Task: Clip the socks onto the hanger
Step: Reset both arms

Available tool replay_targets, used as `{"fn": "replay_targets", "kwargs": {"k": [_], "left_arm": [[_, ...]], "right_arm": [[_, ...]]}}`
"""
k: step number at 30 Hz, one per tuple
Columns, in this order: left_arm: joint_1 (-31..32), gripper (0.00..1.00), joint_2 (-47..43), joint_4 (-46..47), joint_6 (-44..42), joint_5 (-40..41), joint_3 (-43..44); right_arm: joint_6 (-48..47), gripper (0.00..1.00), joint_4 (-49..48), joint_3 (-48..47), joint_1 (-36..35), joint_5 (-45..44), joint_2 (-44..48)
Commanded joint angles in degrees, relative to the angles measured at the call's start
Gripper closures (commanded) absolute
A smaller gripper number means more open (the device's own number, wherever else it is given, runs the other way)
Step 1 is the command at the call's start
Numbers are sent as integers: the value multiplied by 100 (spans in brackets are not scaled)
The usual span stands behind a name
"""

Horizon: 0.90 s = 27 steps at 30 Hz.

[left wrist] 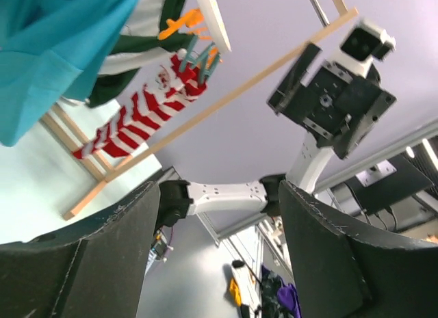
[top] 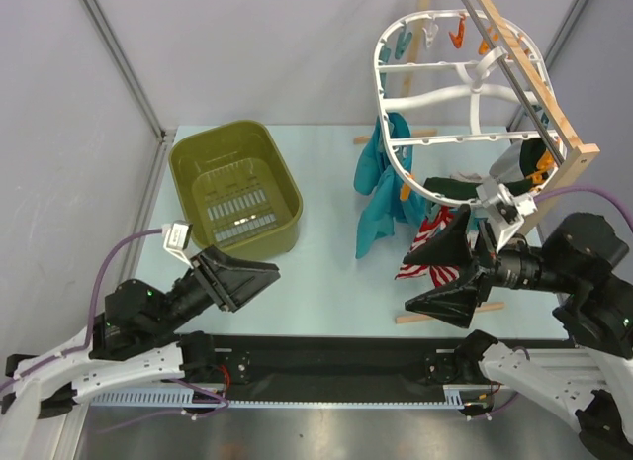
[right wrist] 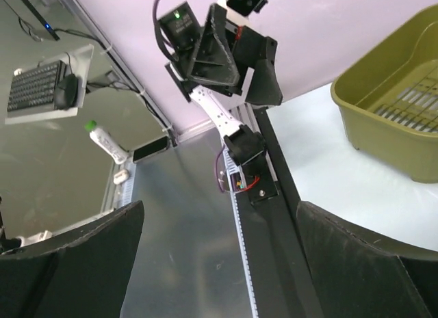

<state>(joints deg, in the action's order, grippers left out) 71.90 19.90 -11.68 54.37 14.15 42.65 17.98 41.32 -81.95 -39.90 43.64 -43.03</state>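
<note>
Your hanger [top: 435, 96] hangs tilted from the wooden stand [top: 542, 84], which brings its low rim within the arms' reach. The right gripper [top: 415, 280] sits just beside that rim and the left gripper [top: 252, 285] near the olive basket [top: 178, 168]; both are spread wide and hold nothing. A striped sock [top: 423, 244] dangles from the near rim. Only the left wrist view shows the teal clips [left wrist: 198, 58] pinching its top.

Socks [top: 427, 244] show red and white stripes. Hanger [top: 379, 84] is plain white; its clips [top: 457, 33] are orange, teal and white. Teal cloths [top: 381, 198] are solid, unpatterned; another cloth [top: 450, 190] is dark green. Basket [top: 213, 134] is olive-green. Stand [top: 554, 106] is pale bare wood. Table [top: 326, 282] is pale mint.
</note>
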Motion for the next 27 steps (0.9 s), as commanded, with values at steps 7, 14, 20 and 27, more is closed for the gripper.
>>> {"fn": "replay_targets", "kwargs": {"k": [7,14,20,27], "left_arm": [[35,22,-575,-659,-40,720,-600],[35,21,-987,-748,91,993,-1057],[35,21,-1383,-853,276,1055,-1496],[35,19,-1612,-748,337,993,-1830]], "right_arm": [[338,0,-53,1119,-289,-2075,443],[267,0,-71,1761,-2453,-4815,137],[671,0,-212,2280,-4244,-7807,-153],[1471,1,-730,3141,-4562,-8626,-329]]}}
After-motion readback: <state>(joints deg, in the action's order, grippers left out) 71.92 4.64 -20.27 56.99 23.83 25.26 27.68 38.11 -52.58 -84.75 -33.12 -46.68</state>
